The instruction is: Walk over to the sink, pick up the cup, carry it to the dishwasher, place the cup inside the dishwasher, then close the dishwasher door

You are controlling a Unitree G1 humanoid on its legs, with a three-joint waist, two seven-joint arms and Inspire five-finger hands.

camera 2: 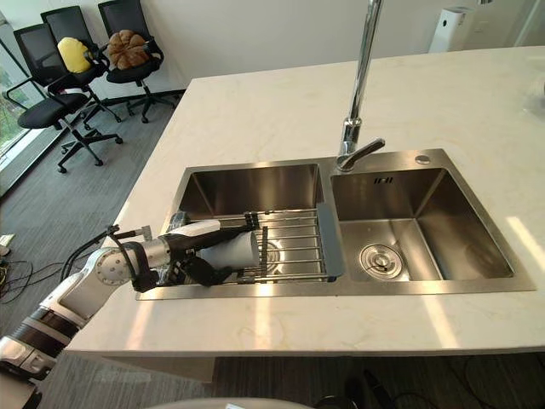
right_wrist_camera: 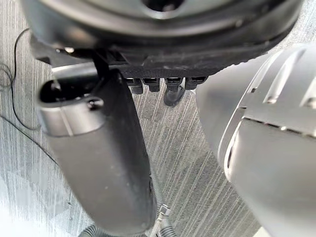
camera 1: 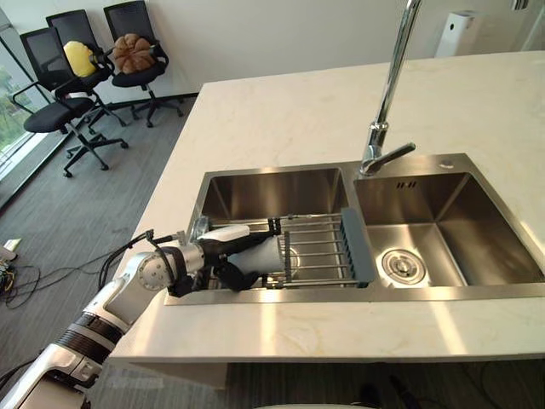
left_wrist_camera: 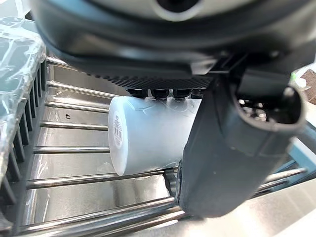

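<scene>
A white cup [left_wrist_camera: 148,133] lies on its side on the wire rack [camera 1: 324,251] that spans the left basin of the steel sink [camera 1: 341,294]. Its base points toward the rack's grey end. My left hand [camera 1: 209,256] reaches in over the sink's front left rim and is open round the cup [camera 1: 260,253]. The fingers reach along its far side and the dark thumb is on its near side. In the left wrist view the thumb [left_wrist_camera: 222,148] stands open beside the cup. My right hand [right_wrist_camera: 98,148] hangs over grey carpet with relaxed fingers and holds nothing.
A tall chrome faucet [camera 1: 387,94] stands behind the divider between the basins. The right basin [camera 1: 443,221] has a round drain [camera 1: 402,265]. Pale stone countertop [camera 1: 298,111] surrounds the sink. Black office chairs [camera 1: 85,77] stand on the carpet at the far left.
</scene>
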